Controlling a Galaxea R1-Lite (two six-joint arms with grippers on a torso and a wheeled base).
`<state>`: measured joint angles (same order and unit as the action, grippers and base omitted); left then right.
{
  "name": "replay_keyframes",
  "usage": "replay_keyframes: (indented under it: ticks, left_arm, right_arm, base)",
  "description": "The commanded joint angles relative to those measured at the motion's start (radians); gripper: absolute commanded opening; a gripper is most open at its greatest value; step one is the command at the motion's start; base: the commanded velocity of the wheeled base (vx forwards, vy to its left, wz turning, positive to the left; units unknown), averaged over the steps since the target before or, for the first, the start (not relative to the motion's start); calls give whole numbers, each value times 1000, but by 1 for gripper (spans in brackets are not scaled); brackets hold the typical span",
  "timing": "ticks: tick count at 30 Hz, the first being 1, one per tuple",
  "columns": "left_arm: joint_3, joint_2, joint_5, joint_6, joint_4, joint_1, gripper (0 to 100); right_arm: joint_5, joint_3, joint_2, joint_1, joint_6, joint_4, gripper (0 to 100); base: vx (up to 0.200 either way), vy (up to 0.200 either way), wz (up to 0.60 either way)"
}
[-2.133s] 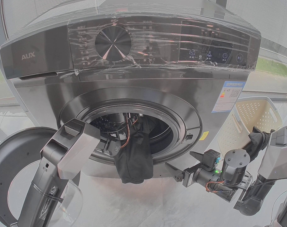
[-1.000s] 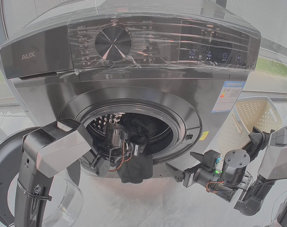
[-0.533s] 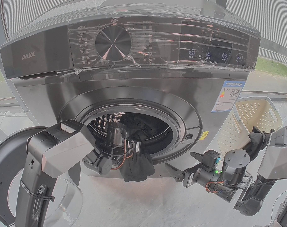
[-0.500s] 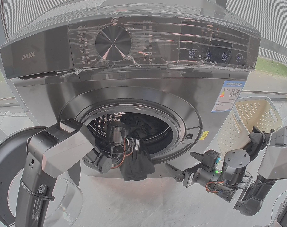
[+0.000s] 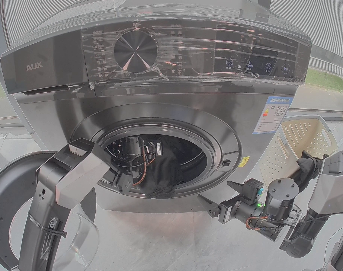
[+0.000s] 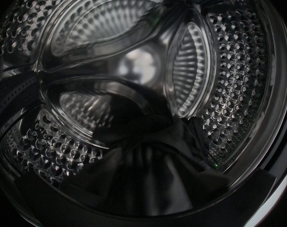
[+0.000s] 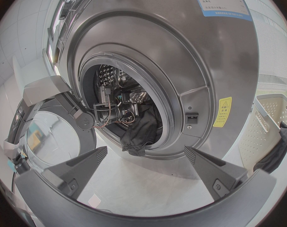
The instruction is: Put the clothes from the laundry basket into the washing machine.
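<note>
- The black garment [image 5: 162, 174] has been gathered upward; two seconds ago it hung in a long tail out of the washing machine [image 5: 231, 113] and down the front panel; now only its lowest fold lies over the lip of the door opening, and the rest is inside the drum [image 6: 238, 63].
- The left arm [image 5: 77, 170] has moved its wrist a little lower in the opening; the left hand [image 5: 153, 152] now sits inside the mouth, just beside the upper part of the cloth; I cannot tell from these views whether its fingers are pressed together on the fabric or apart.
- My reading of it: this piece is nearly loaded but not wholly; the fold on the lip would likely catch in the door [image 5: 13, 185] unless it is pushed deeper; the left wrist view shows the cloth heaped at the near bottom of the drum, with free room behind it.
- The right arm has kept still over the same stretch; the right hand [image 5: 216, 195] hangs low before the machine's front, to the right of the opening, with its fingers spread wide and holding nothing.
- The laundry basket [image 5: 307, 132] stands beside the machine on the right; a second dark garment [image 5: 307, 168] is draped over its rim, so by my judgement more loading remains.
</note>
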<state>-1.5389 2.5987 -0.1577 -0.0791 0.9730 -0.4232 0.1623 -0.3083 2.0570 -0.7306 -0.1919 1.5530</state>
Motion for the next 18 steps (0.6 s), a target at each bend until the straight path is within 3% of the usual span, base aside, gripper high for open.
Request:
replay_keyframes:
  ticks: [1,9,18]
  left_arm:
    - [111,-25,12,-10,-10,-12,100]
    - [298,-81,61,1,-50,-48,100]
    - [315,-52,59,9,-60,-62,100]
  right_arm:
    - [0,0,2,0,0,4,100]
    - [0,2,6,0,0,4,100]
    - [0,2,8,0,0,2,100]
  base:
    - [0,0,0]
    - [0,0,0]
    - [0,0,0]
